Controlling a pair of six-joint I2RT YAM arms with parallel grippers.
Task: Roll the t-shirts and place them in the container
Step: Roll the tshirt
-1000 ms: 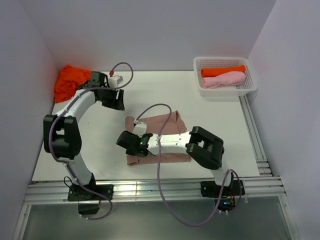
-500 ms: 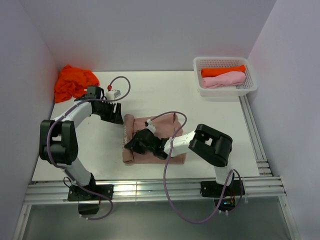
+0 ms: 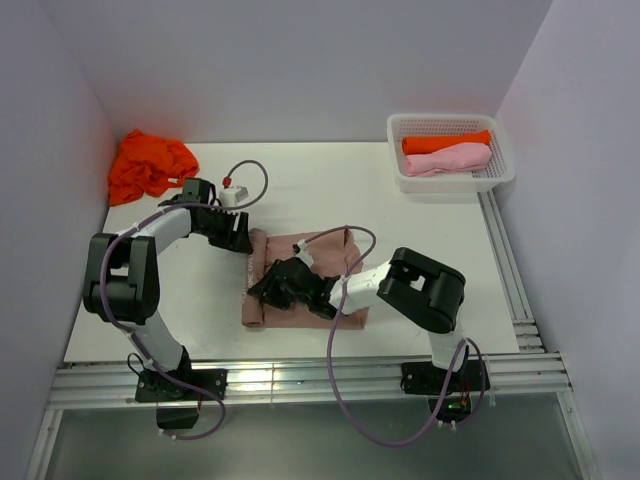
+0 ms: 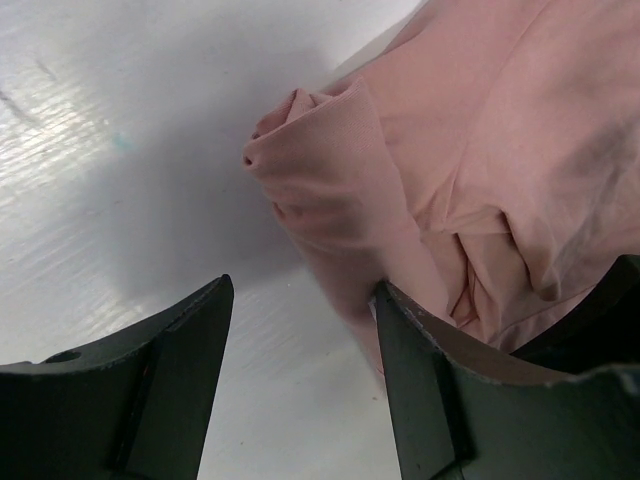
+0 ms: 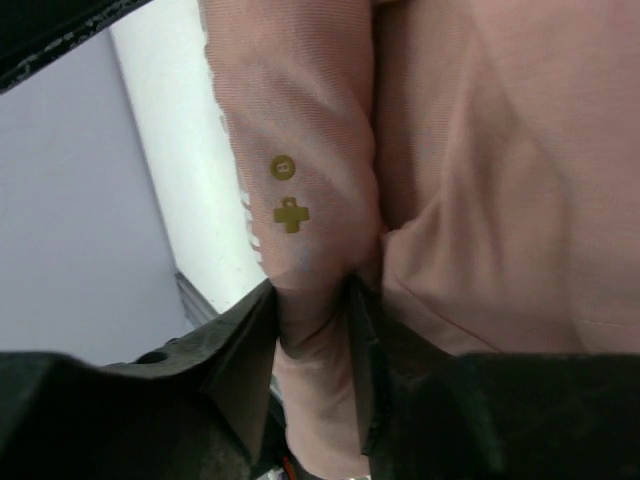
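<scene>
The large pinkish-brown t-shirt lies mid-table, its left edge turned into a roll. My right gripper is shut on that roll; in the right wrist view the jaws pinch the rolled cloth, which bears small yellow marks. My left gripper is open at the roll's far end; in the left wrist view its right finger touches the cloth and bare table lies between the fingers. A crumpled orange t-shirt lies at the far left.
A white mesh basket stands at the far right, holding a rolled orange t-shirt and a rolled light pink one. Walls close in on the left, back and right. A metal rail runs along the near edge.
My left gripper has come from the far left down to the shirt's far-left end. My right gripper has rolled the shirt's left edge and now holds the roll.
</scene>
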